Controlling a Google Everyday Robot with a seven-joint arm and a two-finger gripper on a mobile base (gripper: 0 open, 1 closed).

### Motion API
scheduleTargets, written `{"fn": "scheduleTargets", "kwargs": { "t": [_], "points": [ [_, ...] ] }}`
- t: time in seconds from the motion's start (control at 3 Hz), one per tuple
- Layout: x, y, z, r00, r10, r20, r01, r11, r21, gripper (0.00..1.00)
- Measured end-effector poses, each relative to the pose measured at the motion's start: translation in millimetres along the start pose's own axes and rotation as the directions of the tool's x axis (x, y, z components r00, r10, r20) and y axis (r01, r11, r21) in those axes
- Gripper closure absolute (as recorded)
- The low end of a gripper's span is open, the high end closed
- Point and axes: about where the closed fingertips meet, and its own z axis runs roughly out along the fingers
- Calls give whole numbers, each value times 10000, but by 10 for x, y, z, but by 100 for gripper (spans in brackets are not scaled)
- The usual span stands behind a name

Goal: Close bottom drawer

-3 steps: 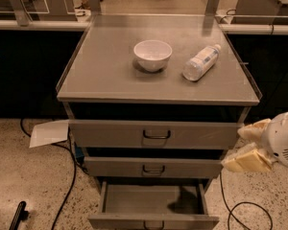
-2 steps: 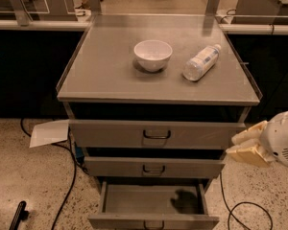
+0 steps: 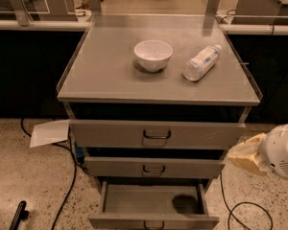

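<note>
The bottom drawer (image 3: 153,220) of the grey metal cabinet is pulled out toward me. Its shallow grey tray (image 3: 144,199) shows, with a dark shadow patch inside, and its small dark handle sits at the frame's lower edge. The middle drawer (image 3: 154,167) and top drawer (image 3: 157,134) above it are further in. My gripper (image 3: 244,157) is at the right edge, level with the middle drawer and to the right of the cabinet. Its tan fingers point left, and it touches nothing.
A white bowl (image 3: 153,55) and a clear plastic bottle (image 3: 201,63) lying on its side are on the cabinet top (image 3: 101,75). Black cables (image 3: 62,195) run on the speckled floor at both sides. A white sheet (image 3: 49,132) lies at the left. Dark counters stand behind.
My gripper has shifted slightly down beside the cabinet, and its fingers have closed. The drawers have not moved.
</note>
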Motion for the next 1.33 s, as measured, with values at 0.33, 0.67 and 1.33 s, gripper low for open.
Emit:
{"fn": "scheduleTargets", "kwargs": {
  "t": [0.33, 0.67, 1.33],
  "points": [
    [491, 270, 615, 9801, 1979, 178, -1969, 9793, -467, 100],
    [1086, 585, 1394, 9297, 3667, -331, -3682, 9246, -973, 100],
    [1691, 671, 2561, 8520, 5106, -1159, -5204, 8500, -814, 100]
  ]
}}
